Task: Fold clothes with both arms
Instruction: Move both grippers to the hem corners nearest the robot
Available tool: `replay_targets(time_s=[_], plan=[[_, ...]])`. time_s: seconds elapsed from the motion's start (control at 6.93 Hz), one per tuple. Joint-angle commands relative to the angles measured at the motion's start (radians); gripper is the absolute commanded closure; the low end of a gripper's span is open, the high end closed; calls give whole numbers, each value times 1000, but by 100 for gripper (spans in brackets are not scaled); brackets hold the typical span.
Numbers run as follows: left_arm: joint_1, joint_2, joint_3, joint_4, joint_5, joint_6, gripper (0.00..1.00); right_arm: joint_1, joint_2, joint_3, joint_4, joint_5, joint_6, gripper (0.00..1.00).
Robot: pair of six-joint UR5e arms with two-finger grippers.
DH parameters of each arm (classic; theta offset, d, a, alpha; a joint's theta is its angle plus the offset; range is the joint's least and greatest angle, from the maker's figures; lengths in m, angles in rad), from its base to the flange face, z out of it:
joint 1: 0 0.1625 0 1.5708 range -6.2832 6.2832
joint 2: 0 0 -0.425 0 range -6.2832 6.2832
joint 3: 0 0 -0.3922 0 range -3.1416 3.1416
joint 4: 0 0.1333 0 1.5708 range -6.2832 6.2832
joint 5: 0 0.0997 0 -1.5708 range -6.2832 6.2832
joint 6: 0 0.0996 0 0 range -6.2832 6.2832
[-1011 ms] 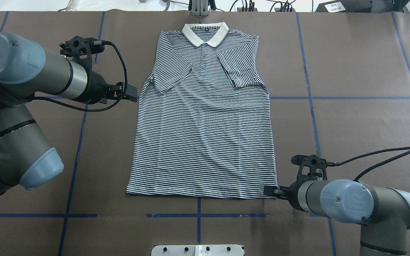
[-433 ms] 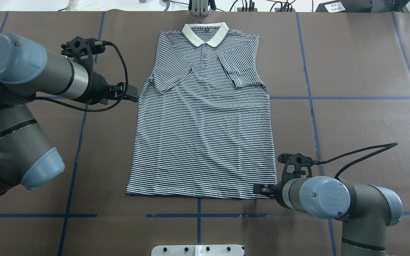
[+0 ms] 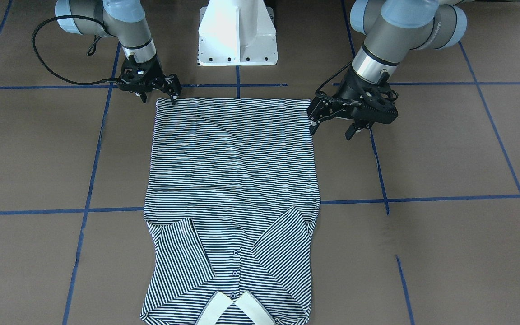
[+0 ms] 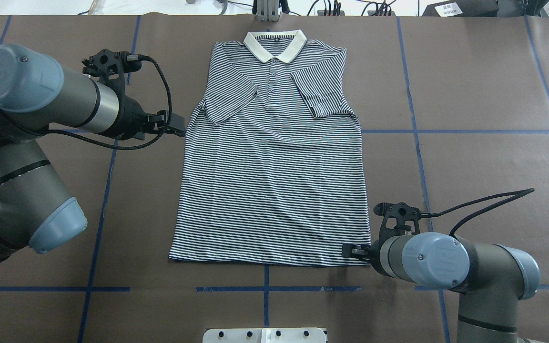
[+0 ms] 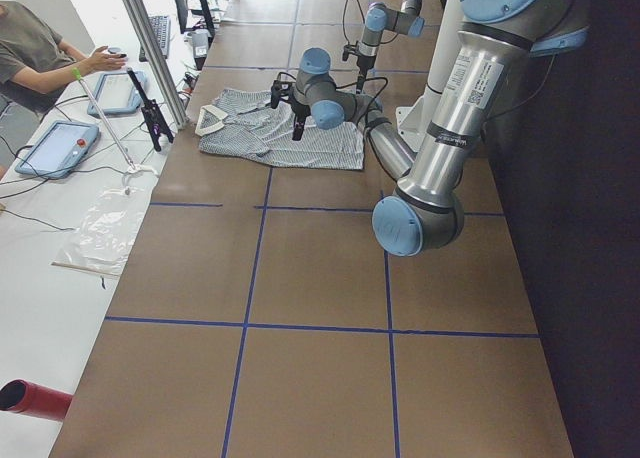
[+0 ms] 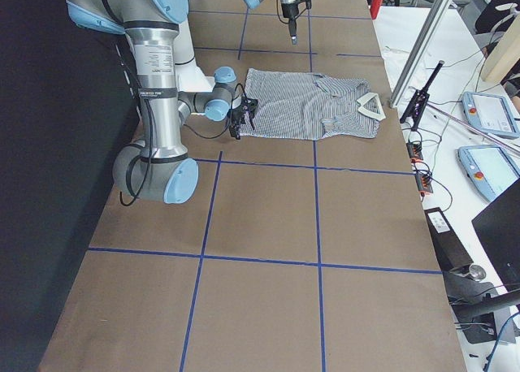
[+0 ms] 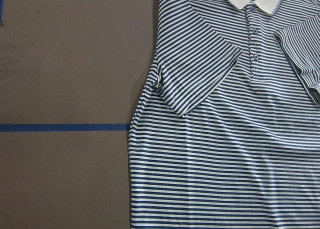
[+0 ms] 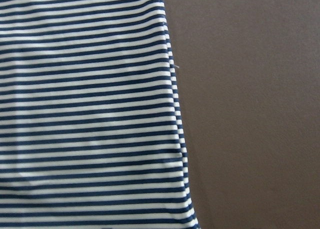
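The navy-and-white striped polo shirt (image 4: 274, 181) lies flat and face up on the brown table, its white collar (image 4: 274, 45) at the far side and both sleeves folded in over the chest. My left gripper (image 4: 177, 127) hovers open just off the shirt's left edge, below the folded sleeve; its wrist view looks down on the sleeve and placket (image 7: 252, 44). My right gripper (image 3: 160, 95) is open and low at the hem's right corner (image 4: 362, 259), with its fingertips beside the cloth. The right wrist view shows only the shirt's side edge (image 8: 172, 114).
Blue tape lines (image 4: 265, 288) cross the brown table. The white pedestal base (image 3: 237, 36) stands just in front of the hem. A person (image 5: 30, 48) sits at a side table with tablets (image 5: 55, 148) beyond the collar end.
My right arm has slid slightly left, its gripper still at the hem corner. The left arm has barely shifted. The shirt has not moved.
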Motion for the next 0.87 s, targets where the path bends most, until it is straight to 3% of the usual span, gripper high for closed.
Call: replay_targets(time_s=[0.0, 0.14, 0.29, 0.72], plan=[[0, -2, 2, -2, 0, 0, 0, 0, 0, -2, 0, 4, 0, 53], [2, -2, 5, -2, 0, 0, 0, 0, -2, -2, 0, 20, 0, 84], [2, -11, 5, 2, 0, 0, 0, 0, -2, -1, 0, 22, 0, 100], [2, -14, 3, 2, -2, 0, 0, 6, -7, 8, 0, 12, 1, 100]])
